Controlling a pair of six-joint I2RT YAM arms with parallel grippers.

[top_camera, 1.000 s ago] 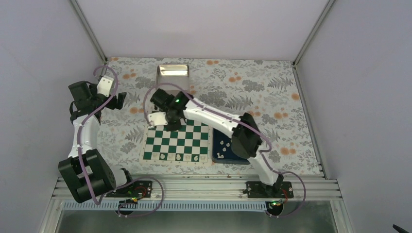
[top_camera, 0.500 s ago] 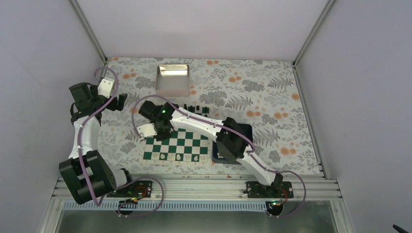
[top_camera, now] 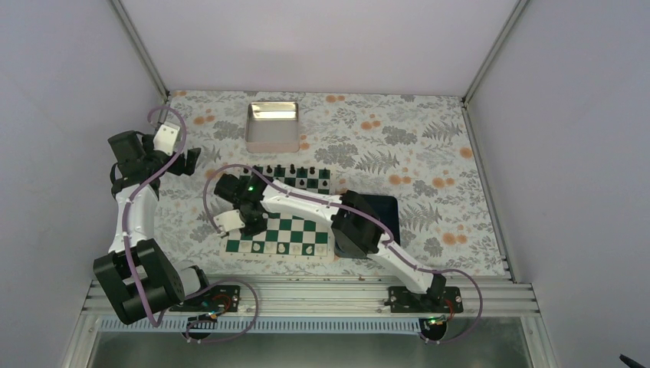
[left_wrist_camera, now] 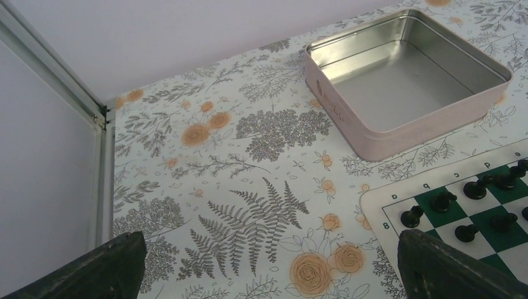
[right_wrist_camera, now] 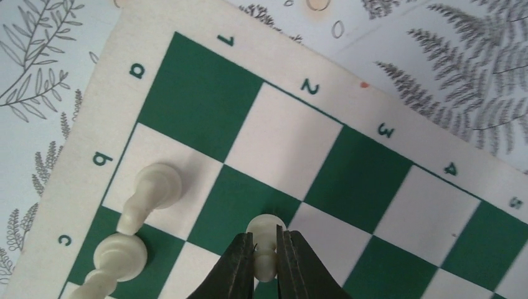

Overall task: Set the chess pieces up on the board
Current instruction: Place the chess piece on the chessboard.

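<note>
Lab enclosure: plain pale walls (top_camera: 322, 38), aluminium frame (top_camera: 306, 295)

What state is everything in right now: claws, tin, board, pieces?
Left gripper: open, empty.
Right gripper: shut on a white piece.
Tin: lidless, empty.
Board: flat, partly set.
Black pieces: standing, far side.
Placed white pieces: standing, near row.

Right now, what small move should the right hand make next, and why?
Probably lower the right hand straight down, then open it: the white pawn it grips seems to hang over a free green square of the board, next to the white piece on b1.
</note>
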